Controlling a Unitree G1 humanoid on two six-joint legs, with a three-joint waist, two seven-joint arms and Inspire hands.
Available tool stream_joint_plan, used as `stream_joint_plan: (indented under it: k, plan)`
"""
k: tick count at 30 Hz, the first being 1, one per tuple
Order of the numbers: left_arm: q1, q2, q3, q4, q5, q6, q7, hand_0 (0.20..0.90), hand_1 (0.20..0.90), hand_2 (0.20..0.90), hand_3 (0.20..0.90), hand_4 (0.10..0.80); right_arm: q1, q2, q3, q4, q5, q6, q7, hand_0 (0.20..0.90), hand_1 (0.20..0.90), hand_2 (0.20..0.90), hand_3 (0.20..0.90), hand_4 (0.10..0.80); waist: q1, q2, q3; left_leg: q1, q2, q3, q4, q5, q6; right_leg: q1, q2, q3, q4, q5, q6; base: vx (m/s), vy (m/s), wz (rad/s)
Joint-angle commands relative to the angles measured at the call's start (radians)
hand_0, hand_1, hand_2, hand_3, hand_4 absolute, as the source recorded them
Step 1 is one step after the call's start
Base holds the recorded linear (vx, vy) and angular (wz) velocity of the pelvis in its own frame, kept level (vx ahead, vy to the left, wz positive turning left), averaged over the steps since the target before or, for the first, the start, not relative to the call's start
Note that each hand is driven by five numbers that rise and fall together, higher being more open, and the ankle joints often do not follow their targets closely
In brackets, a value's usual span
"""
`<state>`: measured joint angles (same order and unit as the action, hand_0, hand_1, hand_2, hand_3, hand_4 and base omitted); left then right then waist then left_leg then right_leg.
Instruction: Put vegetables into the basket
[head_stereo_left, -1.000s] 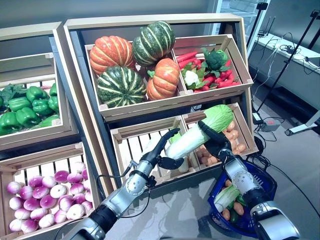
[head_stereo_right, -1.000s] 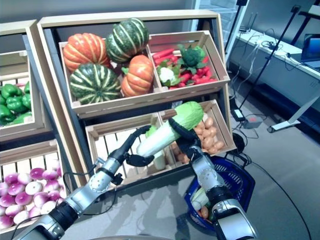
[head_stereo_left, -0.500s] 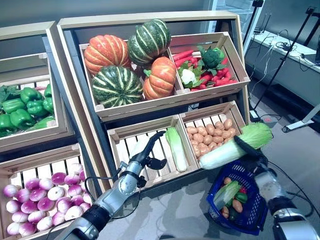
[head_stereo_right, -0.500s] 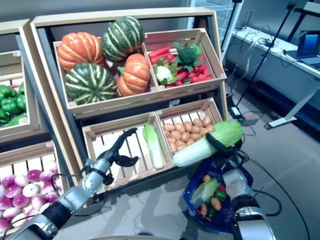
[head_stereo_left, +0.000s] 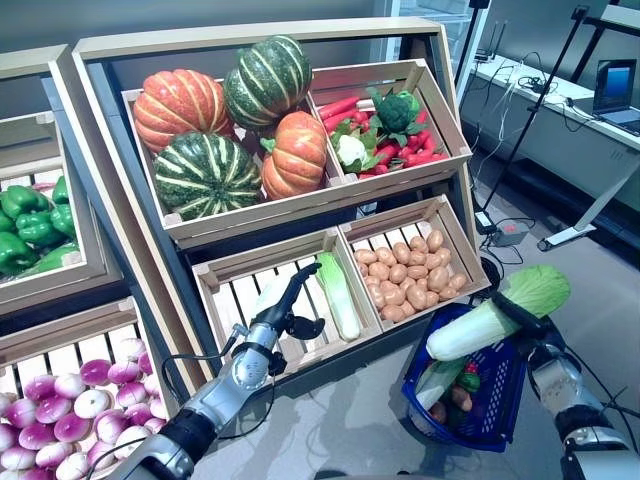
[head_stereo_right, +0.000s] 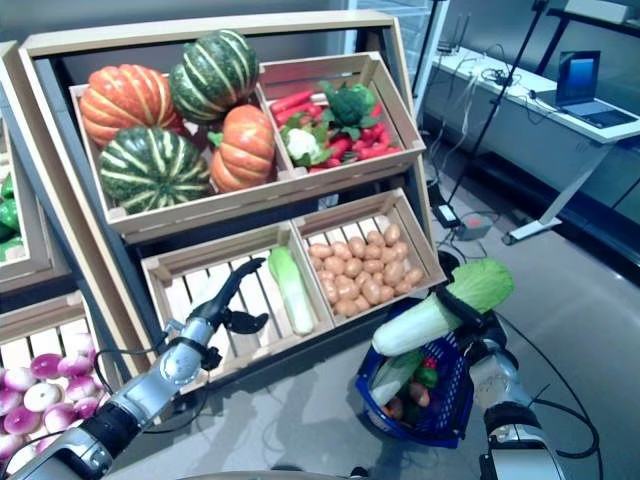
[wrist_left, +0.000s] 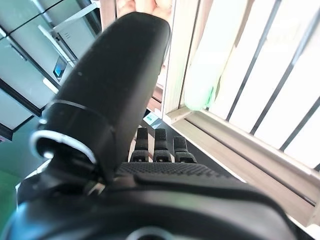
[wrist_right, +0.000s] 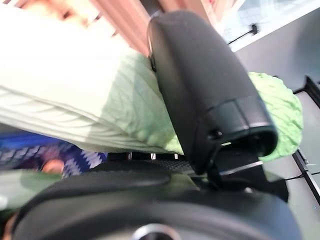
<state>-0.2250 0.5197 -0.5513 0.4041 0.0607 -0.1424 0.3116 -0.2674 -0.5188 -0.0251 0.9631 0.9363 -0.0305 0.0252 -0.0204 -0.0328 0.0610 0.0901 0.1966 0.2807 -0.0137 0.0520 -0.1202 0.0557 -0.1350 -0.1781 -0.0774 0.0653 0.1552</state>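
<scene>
Right robot hand (head_stereo_left: 520, 318) grips a long white-and-green napa cabbage (head_stereo_left: 497, 312) directly above the blue plastic basket (head_stereo_left: 492, 412). Left robot hand (head_stereo_left: 290, 305), fingers extended, hovers at the lower wooden slatted crate (head_stereo_left: 245, 300).

you're looking at four pumpkins (head_stereo_left: 208, 172) in the top crate: two orange, two striped green. three cabbages are showing: one (head_stereo_left: 498, 311) held above the one blue basket (head_stereo_left: 498, 400), one (head_stereo_left: 339, 294) lying in a lower crate, one (head_stereo_left: 437, 381) sitting in the basket.
</scene>
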Motion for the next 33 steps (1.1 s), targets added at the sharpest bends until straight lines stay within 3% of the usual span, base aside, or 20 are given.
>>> stream_joint_plan:
  k: [1,2,5,7,10,13,15,19,29,30,31,33]
  plan:
    - [-0.083,-0.002,0.109,-0.022,-0.052,-0.07,0.087,0.9,0.9,0.9,0.9,0.8,-0.128,-0.079,-0.002,-0.007,-0.091,-0.155,-0.071,0.3,0.3,0.3,0.3,0.4,0.03,-0.027,0.081,-0.141,0.011,-0.087,0.279,-0.089,-0.015,0.014,0.0,0.013,0.113,-0.066,-0.047,-0.077,0.021,-0.2]
    - [-0.089,-0.011,0.12,-0.007,-0.089,-0.078,0.088,0.9,0.9,0.9,0.9,0.8,-0.153,-0.086,0.017,0.015,-0.104,-0.168,-0.088,0.3,0.3,0.3,0.3,0.4,0.05,-0.017,0.105,-0.186,0.021,-0.135,0.234,-0.054,-0.028,0.019,0.007,0.027,0.135,-0.091,-0.042,-0.026,0.055,-0.17]
    - [-0.103,-0.023,0.133,0.015,-0.088,-0.089,0.091,0.9,0.9,0.9,0.9,0.8,-0.198,-0.102,0.025,0.052,-0.148,-0.163,-0.114,0.3,0.3,0.3,0.3,0.4,0.07,-0.018,0.13,-0.225,0.036,-0.137,0.23,-0.064,-0.015,0.023,-0.014,0.007,0.171,-0.134,-0.04,-0.038,-0.007,-0.15]
    - [-0.14,-0.016,0.13,0.028,-0.096,-0.098,0.093,0.9,0.9,0.9,0.9,0.8,-0.198,-0.113,0.03,0.061,-0.173,-0.173,-0.154,0.3,0.3,0.3,0.3,0.4,0.06,-0.016,0.164,-0.272,0.047,-0.112,0.316,-0.106,-0.008,-0.055,-0.057,-0.043,0.244,-0.142,-0.032,-0.106,-0.067,-0.72]
    - [-0.158,0.006,0.127,0.01,-0.091,-0.108,0.121,0.9,0.9,0.9,0.9,0.8,-0.214,-0.109,0.038,0.06,-0.164,-0.204,-0.208,0.3,0.3,0.3,0.3,0.4,0.068,-0.001,0.211,-0.297,0.052,-0.12,0.34,-0.109,-0.017,-0.129,-0.093,-0.094,0.301,-0.132,-0.02,-0.153,-0.033,-0.19]
    - [-0.185,0.034,0.128,-0.006,-0.096,-0.119,0.175,0.9,0.9,0.9,0.9,0.8,-0.342,-0.121,0.063,0.101,-0.21,-0.197,-0.237,0.3,0.3,0.3,0.3,0.4,0.098,0.035,0.276,-0.364,0.071,-0.108,0.4,-0.115,-0.022,-0.219,-0.176,-0.161,0.397,-0.119,0.0,-0.212,0.042,-0.36]
    - [-0.203,0.043,0.126,-0.01,-0.122,-0.135,0.19,0.9,0.9,0.9,0.9,0.8,-0.399,-0.146,0.067,0.135,-0.214,-0.21,-0.247,0.3,0.3,0.3,0.3,0.4,0.098,0.05,0.301,-0.415,0.082,-0.106,0.452,-0.133,-0.022,-0.28,-0.194,-0.14,0.448,-0.131,-0.005,-0.137,0.051,-0.53]
    - [-0.232,0.045,0.121,-0.024,-0.145,-0.159,0.221,0.9,0.9,0.9,0.9,0.8,-0.464,-0.172,0.08,0.118,-0.218,-0.239,-0.307,0.3,0.3,0.3,0.3,0.4,0.088,0.07,0.332,-0.538,0.076,-0.15,0.562,-0.182,-0.022,-0.406,-0.211,-0.081,0.571,-0.181,-0.022,-0.108,0.027,-0.18]
    - [-0.228,0.054,0.103,-0.097,-0.141,-0.213,0.248,0.9,0.9,0.9,0.9,0.8,-0.575,-0.273,0.088,0.111,-0.26,-0.243,-0.388,0.3,0.3,0.3,0.3,0.4,0.091,0.101,0.373,-0.704,0.076,-0.164,0.766,-0.282,0.002,-0.622,-0.283,-0.071,0.872,-0.285,-0.048,-0.055,-0.033,0.15]
    - [-0.222,0.05,0.101,-0.099,-0.136,-0.223,0.25,0.9,0.9,0.9,0.9,0.8,-0.583,-0.279,0.088,0.118,-0.265,-0.238,-0.408,0.396,0.396,0.396,0.396,0.464,0.091,0.103,0.378,-0.715,0.076,-0.168,0.787,-0.294,0.002,-0.639,-0.288,-0.067,0.899,-0.296,-0.052,-0.015,-0.034,0.14]
    - [-0.219,0.048,0.098,-0.098,-0.131,-0.227,0.251,0.9,0.9,0.9,0.9,0.8,-0.588,-0.283,0.086,0.124,-0.265,-0.239,-0.416,0.9,0.9,0.9,0.9,0.8,0.091,0.104,0.379,-0.719,0.077,-0.171,0.795,-0.299,0.003,-0.648,-0.292,-0.066,0.912,-0.301,-0.053,-0.005,-0.032,0.06]
    - [-0.215,0.047,0.087,-0.103,-0.117,-0.229,0.256,0.9,0.9,0.9,0.9,0.8,-0.597,-0.296,0.081,0.134,-0.256,-0.237,-0.421,0.9,0.9,0.9,0.9,0.8,0.093,0.106,0.381,-0.727,0.074,-0.177,0.808,-0.307,0.004,-0.661,-0.296,-0.064,0.931,-0.308,-0.054,-0.002,-0.025,0.03]
